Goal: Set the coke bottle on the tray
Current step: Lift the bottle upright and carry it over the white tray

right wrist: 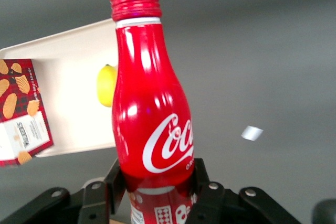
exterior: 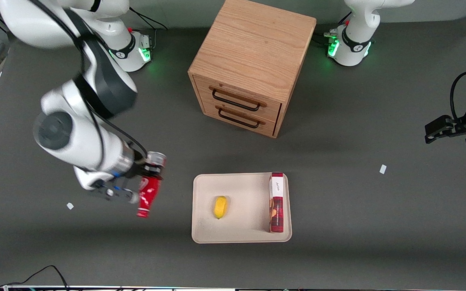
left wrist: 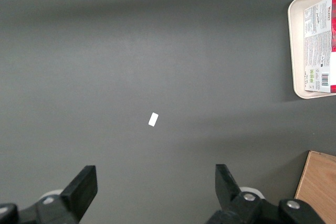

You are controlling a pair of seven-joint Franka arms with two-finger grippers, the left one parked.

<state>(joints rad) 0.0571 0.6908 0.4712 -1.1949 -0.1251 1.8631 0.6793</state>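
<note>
My gripper (exterior: 149, 174) is shut on the coke bottle (exterior: 148, 198), a slim red bottle with white script and a red cap, and holds it lying level above the table. Its silver base points toward the cabinet and its cap toward the front camera. In the right wrist view the bottle (right wrist: 149, 114) sits between the black fingers (right wrist: 116, 179). The beige tray (exterior: 241, 234) lies beside the bottle, toward the parked arm's end. It also shows in the right wrist view (right wrist: 68, 72) and the left wrist view (left wrist: 295, 51).
On the tray lie a yellow lemon (exterior: 220, 207) and a red-and-white box (exterior: 276, 202) along one rim. A wooden two-drawer cabinet (exterior: 253, 60) stands farther from the front camera. Small white scraps (exterior: 70, 205) (exterior: 382, 169) lie on the grey table.
</note>
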